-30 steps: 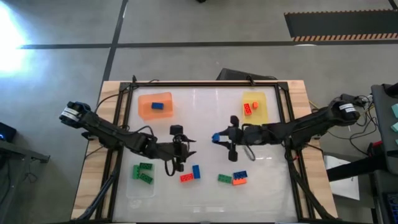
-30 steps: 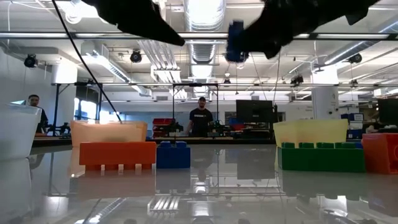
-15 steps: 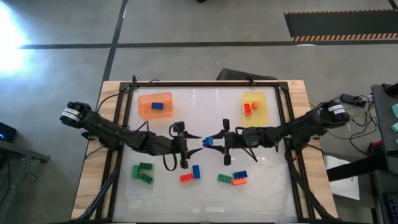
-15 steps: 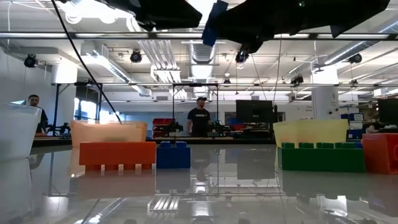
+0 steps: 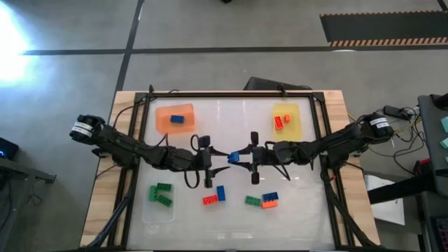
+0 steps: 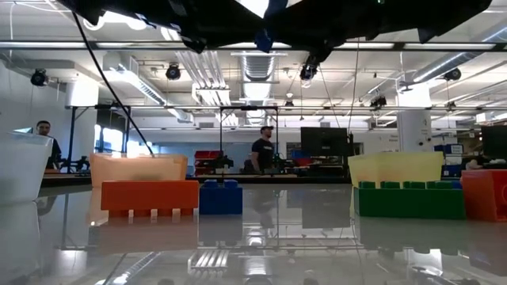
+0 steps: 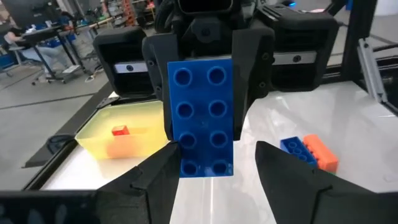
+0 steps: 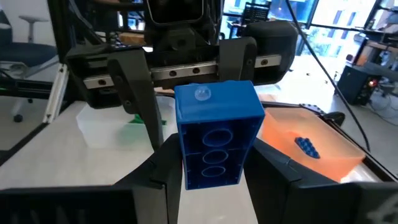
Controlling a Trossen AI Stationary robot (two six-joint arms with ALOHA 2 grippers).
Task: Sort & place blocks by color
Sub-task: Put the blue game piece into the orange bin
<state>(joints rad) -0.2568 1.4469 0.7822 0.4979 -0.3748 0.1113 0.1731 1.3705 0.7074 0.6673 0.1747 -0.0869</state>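
Observation:
My right gripper (image 5: 245, 158) is shut on a blue two-by-four studded brick (image 5: 234, 157), held high over the table's middle. The brick also shows in the right wrist view (image 8: 214, 137). My left gripper (image 5: 221, 160) faces it from the table's left, open. In the left wrist view its fingers (image 7: 155, 183) stand on either side of the brick's free end (image 7: 200, 163); I cannot tell whether they touch it. Loose bricks lie on the table near its front: red-orange (image 5: 209, 199), blue (image 5: 220, 193), green (image 5: 253, 201), and a blue and orange pair (image 5: 269, 200). My right gripper pinches the blue brick's two long sides (image 8: 189, 171) between its two fingers. The fingers come about level from the table's right and lie along the brick. The brick sticks out past the fingertips toward the table's left, lifted clear, its studded face (image 7: 199, 93) toward my left gripper.
An orange tray (image 5: 162, 122) at the far left holds a blue brick (image 5: 177, 119). A yellow tray (image 5: 294, 126) at the far right holds red-orange bricks (image 5: 281, 120). A clear tray (image 5: 150, 208) at the near left holds green bricks (image 5: 160, 194). People stand in the room behind.
My right gripper has carried the blue brick toward the table's left, staying high. My left gripper has moved toward the table's right and met it over the middle, so the brick's free end now lies between its open fingers.

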